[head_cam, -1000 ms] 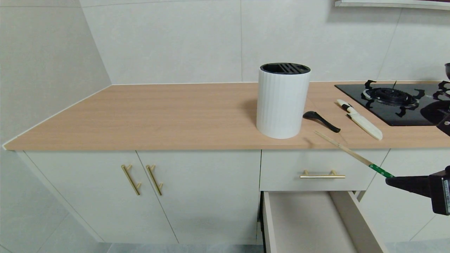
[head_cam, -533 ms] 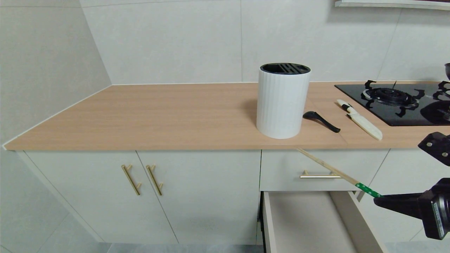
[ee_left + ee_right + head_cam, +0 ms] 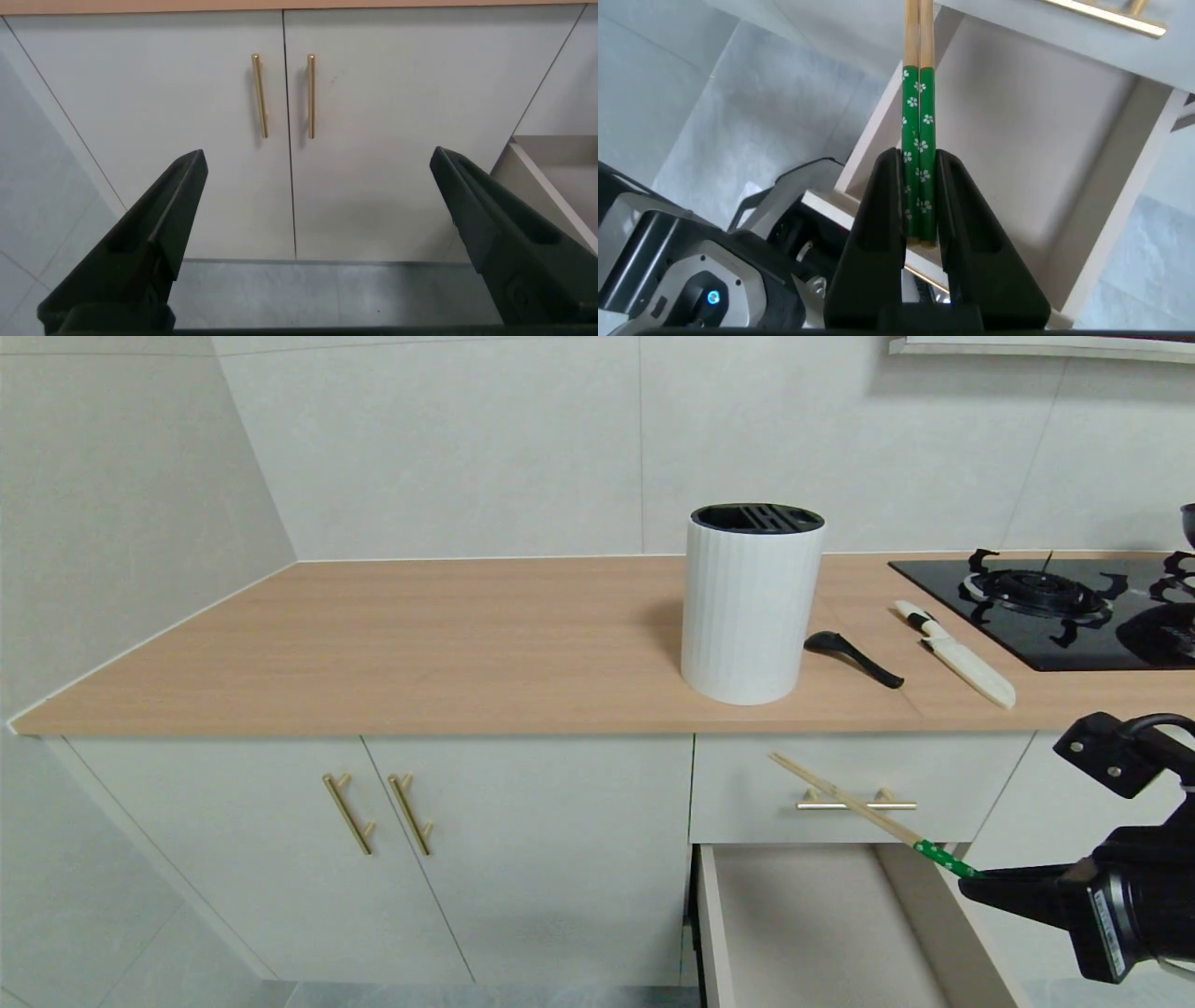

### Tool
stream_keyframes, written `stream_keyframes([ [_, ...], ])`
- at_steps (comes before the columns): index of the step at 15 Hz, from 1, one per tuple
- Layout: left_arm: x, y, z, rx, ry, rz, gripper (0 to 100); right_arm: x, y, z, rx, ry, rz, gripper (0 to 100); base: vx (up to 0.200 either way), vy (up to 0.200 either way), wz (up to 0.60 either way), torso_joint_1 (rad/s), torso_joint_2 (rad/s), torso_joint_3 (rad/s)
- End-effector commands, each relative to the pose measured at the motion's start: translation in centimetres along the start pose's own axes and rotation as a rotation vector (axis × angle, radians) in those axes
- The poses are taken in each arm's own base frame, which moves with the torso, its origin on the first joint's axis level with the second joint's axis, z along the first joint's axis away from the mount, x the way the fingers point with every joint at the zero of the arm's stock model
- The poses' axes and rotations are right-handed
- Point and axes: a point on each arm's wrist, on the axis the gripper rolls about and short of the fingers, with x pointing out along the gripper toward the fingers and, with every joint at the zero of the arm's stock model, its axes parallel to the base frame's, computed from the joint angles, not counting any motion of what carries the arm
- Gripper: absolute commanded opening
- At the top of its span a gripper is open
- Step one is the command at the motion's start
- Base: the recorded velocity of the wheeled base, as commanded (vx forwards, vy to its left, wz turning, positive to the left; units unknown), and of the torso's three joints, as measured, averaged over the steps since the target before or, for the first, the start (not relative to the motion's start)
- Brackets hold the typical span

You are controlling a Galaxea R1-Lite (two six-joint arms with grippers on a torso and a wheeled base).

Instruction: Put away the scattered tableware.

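My right gripper is shut on a pair of wooden chopsticks by their green patterned ends, holding them slanted over the open lower drawer. On the wooden counter lie a black spoon and a white knife, both just right of the white ribbed utensil holder. My left gripper hangs open low in front of the cabinet doors, with nothing between its fingers.
A black gas hob takes up the counter's right end. The shut upper drawer with a brass handle sits just above the open one. Two brass door handles stand out from the left cabinet.
My right gripper has come down and leftward with the chopsticks, from counter-edge height to just over the open drawer. Nothing on the counter has moved.
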Motion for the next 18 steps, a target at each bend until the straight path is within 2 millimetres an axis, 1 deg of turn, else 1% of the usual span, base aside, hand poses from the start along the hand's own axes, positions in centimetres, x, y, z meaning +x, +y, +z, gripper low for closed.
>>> stream_keyframes([
  [1,0.0,0.0,0.0,0.0,0.0,0.0,100,0.7,-0.1,-0.1,0.005,0.028,0.0,0,0.0,0.0,0.0,0.0,0.0,0.0],
  [3,0.0,0.0,0.0,0.0,0.0,0.001,100,0.8,-0.1,-0.1,0.005,0.033,-0.002,0,0.0,0.0,0.0,-0.016,0.05,0.031],
  [6,0.0,0.0,0.0,0.0,0.0,0.0,100,1.1,-0.2,-0.2,0.009,0.047,-0.004,0,0.0,0.0,0.0,-0.131,0.34,0.209],
  [13,0.0,0.0,0.0,0.0,0.0,0.0,100,2.0,-0.3,-0.3,0.014,0.084,-0.005,0,0.0,0.0,0.0,-0.158,0.46,0.293],
  [18,0.0,0.0,0.0,0.0,0.0,0.001,100,2.1,-0.4,-0.3,0.015,0.087,-0.007,0,0.0,0.0,0.0,-0.107,0.44,0.318],
])
